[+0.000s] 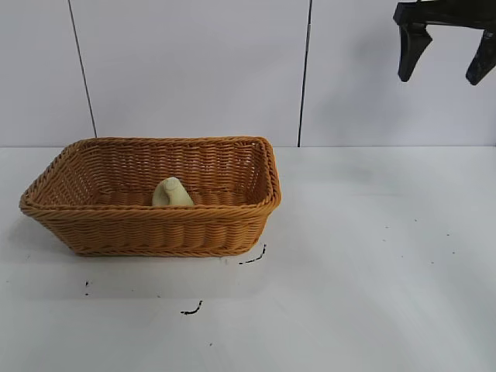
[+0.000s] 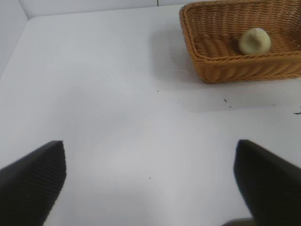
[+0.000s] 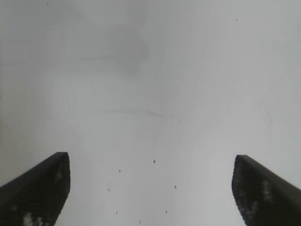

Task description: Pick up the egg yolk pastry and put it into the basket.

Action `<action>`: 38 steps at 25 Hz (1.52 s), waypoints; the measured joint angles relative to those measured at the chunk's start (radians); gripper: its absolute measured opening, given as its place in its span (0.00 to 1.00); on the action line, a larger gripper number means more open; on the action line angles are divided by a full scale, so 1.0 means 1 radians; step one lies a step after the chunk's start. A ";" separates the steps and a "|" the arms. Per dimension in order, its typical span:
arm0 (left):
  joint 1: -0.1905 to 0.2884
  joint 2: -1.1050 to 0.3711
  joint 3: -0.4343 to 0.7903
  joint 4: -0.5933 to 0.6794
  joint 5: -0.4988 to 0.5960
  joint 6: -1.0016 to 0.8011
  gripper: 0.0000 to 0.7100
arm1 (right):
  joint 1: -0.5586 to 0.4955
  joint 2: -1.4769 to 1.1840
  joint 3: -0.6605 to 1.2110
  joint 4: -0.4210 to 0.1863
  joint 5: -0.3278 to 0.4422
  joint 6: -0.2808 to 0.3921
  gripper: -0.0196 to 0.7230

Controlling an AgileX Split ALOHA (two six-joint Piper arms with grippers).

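Small pale yellow dome-shaped egg yolk pastry (image 1: 172, 194) lies inside golden-brown woven wicker basket (image 1: 232, 232), left-centre of frame. Right tool (image 1: 447, 56) upper right, spread wide, empty. Left tool (image 2: 150, 181) spread, empty, over white table (image 2: 117, 117). Little risk: pastry might roll if basket bumped.

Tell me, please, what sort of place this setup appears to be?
Probably a robot test bench: a bare white table, plain white wall panels, one wicker basket holding an egg yolk pastry, and the right gripper raised.
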 joint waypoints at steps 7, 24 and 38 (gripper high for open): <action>0.000 0.000 0.000 0.000 0.000 0.000 0.98 | 0.000 -0.343 0.382 0.000 0.000 -0.003 0.93; 0.000 0.000 0.000 0.000 0.000 0.000 0.98 | 0.000 -1.289 1.306 0.010 -0.132 -0.010 0.93; 0.000 0.000 0.000 0.000 0.000 0.000 0.98 | 0.000 -1.953 1.424 0.021 -0.184 -0.010 0.93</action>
